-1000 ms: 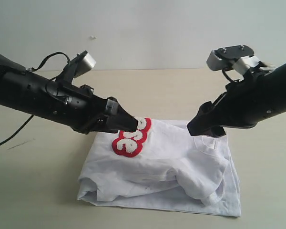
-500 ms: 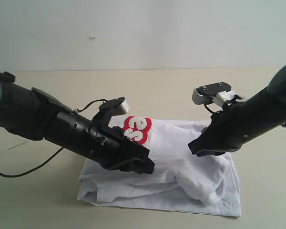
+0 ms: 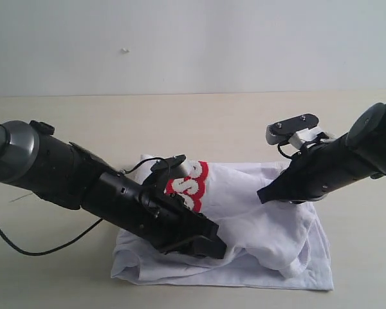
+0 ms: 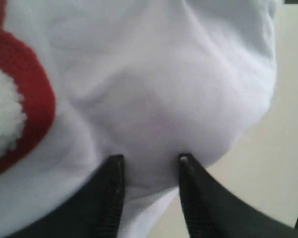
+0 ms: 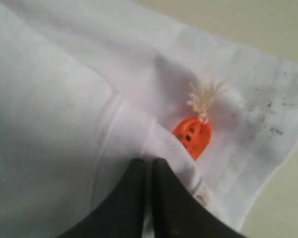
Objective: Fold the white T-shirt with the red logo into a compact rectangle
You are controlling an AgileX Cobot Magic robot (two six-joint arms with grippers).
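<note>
- Garment position: the white T-shirt (image 3: 264,222) lies bunched and partly folded on the table (image 3: 219,122), in its near half, between my two arms.
- Marking: the red logo (image 3: 192,185) faces up on the far left part of the shirt. Only a few of its letters show.
- My left claw (image 4: 150,159) sits low on the left part of the shirt, on the near side of the logo. Its jaws stand partly closed, and a bulging fold of white cloth lies loose between the fingertips.
- My right claw (image 5: 150,162) rests on the far right part of the shirt. Its jaws are pressed together on a thin seamed fold.
- The orange tag (image 5: 192,136) lies just beside the right fingertips, with a frayed pale thread at one end.
</note>
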